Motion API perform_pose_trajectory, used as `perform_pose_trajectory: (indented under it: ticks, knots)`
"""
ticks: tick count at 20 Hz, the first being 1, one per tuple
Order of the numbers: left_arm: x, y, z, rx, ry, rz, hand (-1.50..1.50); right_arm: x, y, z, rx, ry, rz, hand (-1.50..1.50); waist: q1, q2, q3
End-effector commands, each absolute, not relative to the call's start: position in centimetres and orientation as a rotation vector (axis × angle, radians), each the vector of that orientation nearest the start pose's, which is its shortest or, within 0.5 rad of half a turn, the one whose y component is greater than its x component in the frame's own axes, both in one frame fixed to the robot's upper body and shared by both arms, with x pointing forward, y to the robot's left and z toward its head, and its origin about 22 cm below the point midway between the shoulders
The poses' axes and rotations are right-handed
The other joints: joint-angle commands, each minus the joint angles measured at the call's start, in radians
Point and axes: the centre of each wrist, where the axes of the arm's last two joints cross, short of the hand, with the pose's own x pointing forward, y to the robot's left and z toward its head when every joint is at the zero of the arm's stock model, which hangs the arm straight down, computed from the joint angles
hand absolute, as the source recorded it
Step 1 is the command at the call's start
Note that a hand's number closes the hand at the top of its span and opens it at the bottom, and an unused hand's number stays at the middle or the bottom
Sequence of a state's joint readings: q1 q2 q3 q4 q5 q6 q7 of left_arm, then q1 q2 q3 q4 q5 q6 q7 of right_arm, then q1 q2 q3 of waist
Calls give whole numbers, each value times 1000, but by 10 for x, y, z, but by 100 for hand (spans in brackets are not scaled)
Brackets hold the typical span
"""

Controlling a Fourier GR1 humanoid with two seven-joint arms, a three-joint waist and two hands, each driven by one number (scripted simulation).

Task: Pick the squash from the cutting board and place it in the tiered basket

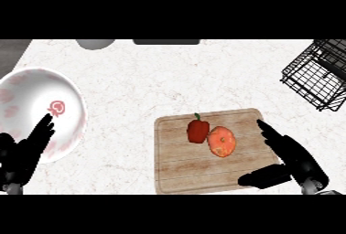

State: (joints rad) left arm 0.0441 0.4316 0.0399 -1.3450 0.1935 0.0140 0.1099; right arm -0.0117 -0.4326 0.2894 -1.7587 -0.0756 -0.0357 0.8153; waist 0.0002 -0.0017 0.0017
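Observation:
An orange squash [222, 141] lies on the wooden cutting board [182, 169], touching a red bell pepper [197, 130] on its left. My right hand [292, 154] hovers over the board's right edge, fingers straight and pointing up-left, thumb spread toward the board's lower right; it holds nothing and sits just right of the squash. The black wire tiered basket [319, 75] stands at the far right, partly cut off by the view's edge. My left hand [24, 153] rests open at the lower left, fingers up.
A white bowl with a pink pattern [44, 109] lies at the left, partly under my left hand's fingers. A grey round object [94, 43] and a dark flat object [166, 41] sit at the counter's far edge.

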Motion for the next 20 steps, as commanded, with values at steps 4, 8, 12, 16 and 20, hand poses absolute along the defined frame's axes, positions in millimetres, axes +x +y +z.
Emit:
perform_pose_trajectory:
  ticks: [4,8,12,16,20]
  knots:
    - [213,351,-15,283,-1185,-65,0,236,-240,36,-200,-898,409,-150,2,1,-1]
    - [218,374,7,287,-1194,-75,0,227,-216,17,-177,-911,408,-150,4,1,-1]
    - [209,351,-18,269,-1209,-49,0,251,-235,19,-195,-909,401,-150,4,1,-1]
    - [210,372,-19,277,-1204,-53,0,242,-226,7,-184,-917,403,-150,2,1,-2]
    - [226,356,-18,279,-1209,-58,0,267,-208,12,-169,-905,397,-150,2,2,-2]
